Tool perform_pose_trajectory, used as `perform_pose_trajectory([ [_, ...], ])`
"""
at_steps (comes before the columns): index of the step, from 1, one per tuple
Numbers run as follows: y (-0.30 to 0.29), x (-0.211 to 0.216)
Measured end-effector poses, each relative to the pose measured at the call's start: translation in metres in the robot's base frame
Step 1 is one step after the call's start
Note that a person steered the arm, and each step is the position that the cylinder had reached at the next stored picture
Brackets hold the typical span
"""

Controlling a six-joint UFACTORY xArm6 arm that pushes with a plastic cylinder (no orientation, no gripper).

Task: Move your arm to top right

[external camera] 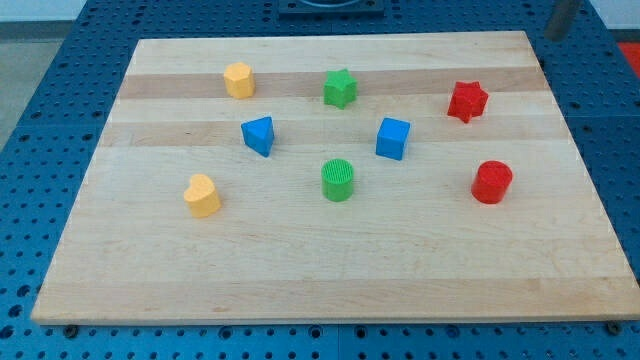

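My rod shows at the view's top right, and my tip (556, 37) sits just beyond the top right corner of the wooden board (320, 280). It touches no block. The nearest block is the red star (467, 101), below and left of the tip. A red cylinder (491, 182) lies lower on the right. A blue cube (393, 138), a green star (340, 88) and a green cylinder (338, 180) sit mid-board. A blue triangular block (259, 135), a yellow hexagonal block (239, 80) and a yellow heart (201, 195) are on the left.
The board lies on a blue perforated table (40, 120). A dark fixture (328, 8) sits at the view's top centre, beyond the board's far edge.
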State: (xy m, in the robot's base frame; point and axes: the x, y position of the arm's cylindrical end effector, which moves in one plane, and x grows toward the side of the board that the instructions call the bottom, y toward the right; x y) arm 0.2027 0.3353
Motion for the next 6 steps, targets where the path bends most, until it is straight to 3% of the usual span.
perform_pose_trajectory([
  [3,0.000,0.000],
  [5,-0.057,0.037],
  [6,-0.057,0.037],
])
